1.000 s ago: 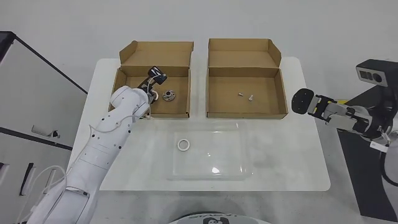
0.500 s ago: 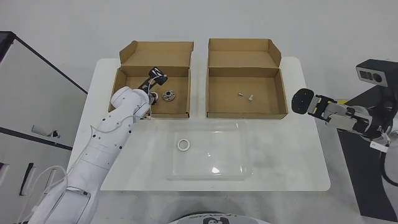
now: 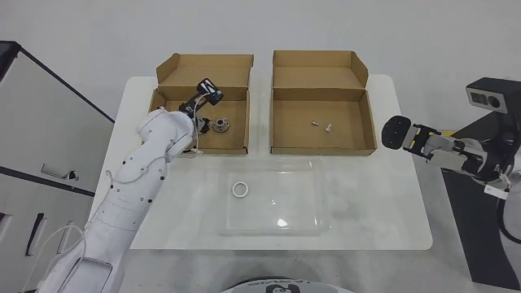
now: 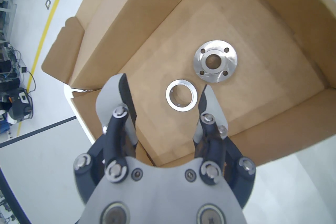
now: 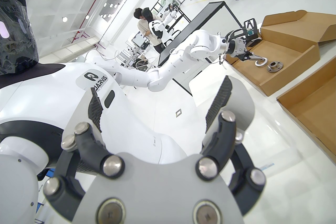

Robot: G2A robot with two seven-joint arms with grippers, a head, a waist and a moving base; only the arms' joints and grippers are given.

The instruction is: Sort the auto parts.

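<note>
— Hands first: how do they stand?
— Left hand (image 4: 164, 86) hangs over the left cardboard box (image 4: 262, 141), fingers spread apart and empty. Right hand (image 5: 160, 89) is out past the right edge of the desk (image 3: 383, 212), also spread wide and empty.
— And the parts?
— A silver ring (image 4: 181, 95) lies flat on the left box's floor, in line with the gap between the left hand's fingers. A round flange (image 4: 215, 61) with four holes lies just beside it, not touching. Two small screws (image 3: 326, 128) lie in the right cardboard box (image 3: 281, 122). A white ring (image 3: 241, 189) sits in the clear tray (image 3: 309, 212) at the desk's front, toward the tray's left end.
</note>
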